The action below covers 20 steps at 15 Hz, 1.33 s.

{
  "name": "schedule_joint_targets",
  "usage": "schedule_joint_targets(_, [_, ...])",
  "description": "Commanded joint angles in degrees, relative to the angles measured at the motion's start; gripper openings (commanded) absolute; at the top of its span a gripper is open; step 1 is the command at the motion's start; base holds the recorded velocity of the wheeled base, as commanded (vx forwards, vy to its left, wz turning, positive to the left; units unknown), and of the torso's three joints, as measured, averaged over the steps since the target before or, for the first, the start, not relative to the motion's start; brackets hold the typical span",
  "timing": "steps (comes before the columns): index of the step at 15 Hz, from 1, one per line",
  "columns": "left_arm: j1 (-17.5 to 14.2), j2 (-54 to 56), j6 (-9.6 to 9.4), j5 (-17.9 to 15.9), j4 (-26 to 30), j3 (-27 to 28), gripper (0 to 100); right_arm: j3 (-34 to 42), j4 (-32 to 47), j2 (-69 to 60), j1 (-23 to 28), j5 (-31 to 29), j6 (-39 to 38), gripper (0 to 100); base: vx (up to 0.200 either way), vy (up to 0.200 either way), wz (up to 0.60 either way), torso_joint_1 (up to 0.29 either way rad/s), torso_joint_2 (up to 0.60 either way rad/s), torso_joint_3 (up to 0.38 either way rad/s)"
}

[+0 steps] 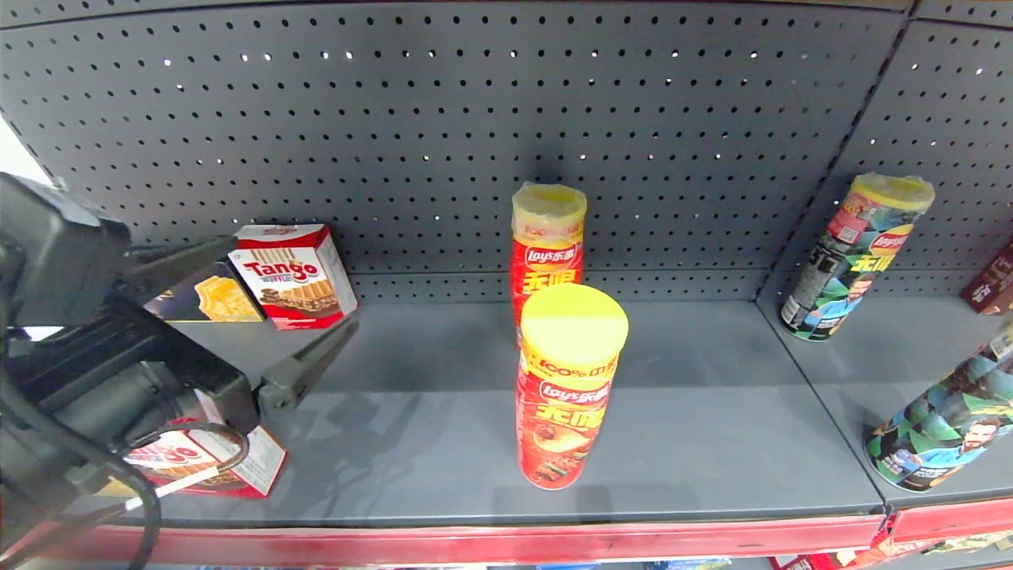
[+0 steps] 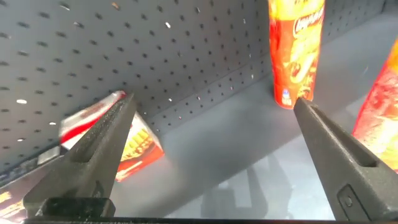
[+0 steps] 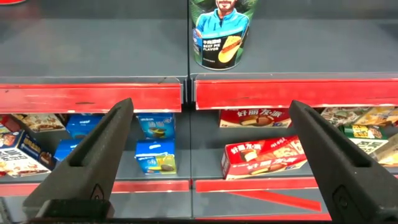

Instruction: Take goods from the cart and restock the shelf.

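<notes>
My left gripper (image 1: pixel 296 280) hangs open over the left part of the grey shelf (image 1: pixel 712 412), with nothing between its fingers. Behind it a red-and-white wafer box (image 1: pixel 293 277) leans at the pegboard back, and another wafer box (image 1: pixel 198 467) lies under my wrist at the front edge. Two red chip cans stand mid-shelf, one in front (image 1: pixel 566 396) and one behind (image 1: pixel 546 245). In the left wrist view the open gripper (image 2: pixel 212 102) frames bare shelf, with the wafer box (image 2: pixel 134 146) and a red can (image 2: pixel 295 50) beyond. My right gripper (image 3: pixel 211 104) is open and empty, facing lower shelves.
A dark wafer box (image 1: pixel 206 297) stands beside the red-and-white one. Two green-and-black cans (image 1: pixel 855 261) (image 1: pixel 942 427) stand on the neighbouring shelf at right; one green can (image 3: pixel 222 34) stands above a red shelf edge (image 3: pixel 292 93). Biscuit boxes (image 3: pixel 264 155) fill the lower shelves.
</notes>
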<state>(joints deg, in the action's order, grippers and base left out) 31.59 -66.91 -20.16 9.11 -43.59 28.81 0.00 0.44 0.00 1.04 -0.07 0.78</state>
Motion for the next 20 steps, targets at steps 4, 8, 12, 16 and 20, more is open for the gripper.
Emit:
schedule_joint_targets(4, [-0.6,11.4,1.88,-0.9,0.4,-4.4,100,0.0,0.0,0.0,0.0,0.0,0.0,100,0.0,0.0,0.0,0.0,0.0,0.0])
schedule_joint_targets(8, [-3.3,35.2,1.09,0.8,12.7,-10.8,100,0.0,0.0,0.0,0.0,0.0,0.0,100,0.0,0.0,0.0,0.0,0.0,0.0])
schedule_joint_targets(12, [-23.3,48.8,7.59,-9.8,20.5,-16.9,100,0.0,0.0,0.0,0.0,0.0,0.0,100,0.0,0.0,0.0,0.0,0.0,0.0])
schedule_joint_targets(16, [-33.3,59.6,9.35,-12.1,20.8,-28.8,100,0.0,0.0,0.0,0.0,0.0,0.0,100,0.0,0.0,0.0,0.0,0.0,0.0])
schedule_joint_targets(20, [-30.5,65.9,10.32,-11.9,36.4,-28.8,100,0.0,0.0,0.0,0.0,0.0,0.0,100,0.0,0.0,0.0,0.0,0.0,0.0])
